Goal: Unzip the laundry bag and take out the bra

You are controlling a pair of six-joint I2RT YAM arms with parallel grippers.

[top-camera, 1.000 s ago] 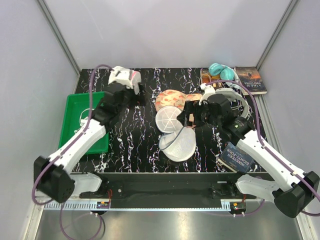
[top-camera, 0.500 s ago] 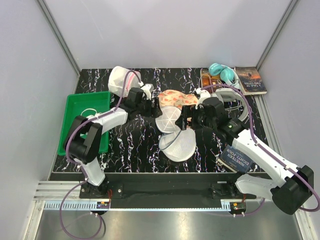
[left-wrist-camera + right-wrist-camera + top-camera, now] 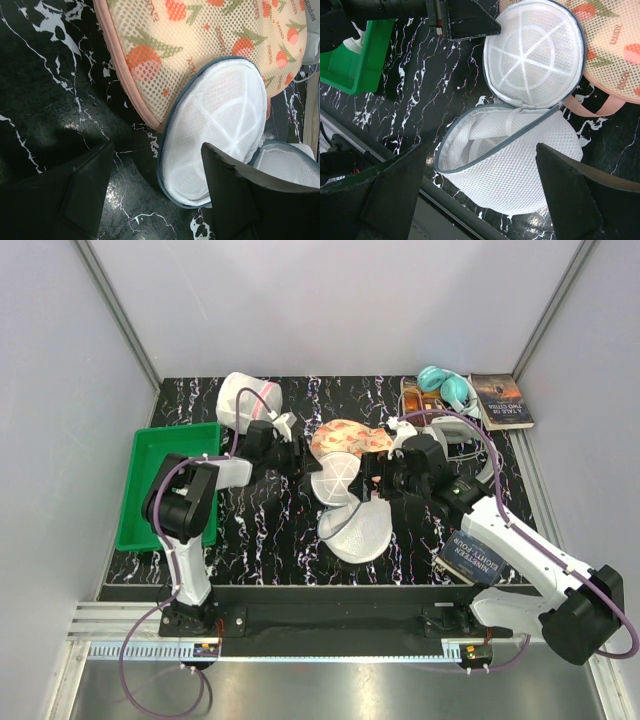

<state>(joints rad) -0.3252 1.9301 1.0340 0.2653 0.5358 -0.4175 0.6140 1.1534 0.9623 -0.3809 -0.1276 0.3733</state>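
**Left arm swings in on the opened laundry bag**

Swinging across from the back left corner, the left arm has folded in on itself over the last second. Its left gripper now points at the laundry bag from the left, low over the black marbled table. The fingers have drawn in somewhat but stand apart with nothing between them, and one overlaps the grey rim of the bag's lid in the wrist view.

The right gripper has edged a little leftward. It hangs above the bag with its jaws spread wide and empty.

The bag lies unzipped in the middle of the table, folded out into two round halves joined at one spot. The lid half rests partly on a floral mesh item with pink trim. The other half gapes toward the left. Inside it shows soft white fabric, by the look of it the bra, though I cannot be sure.

A white pouch with pink trim sits at the back left, near a green tray. Headphones and a book lie at the back right, and another book lies near the right arm.
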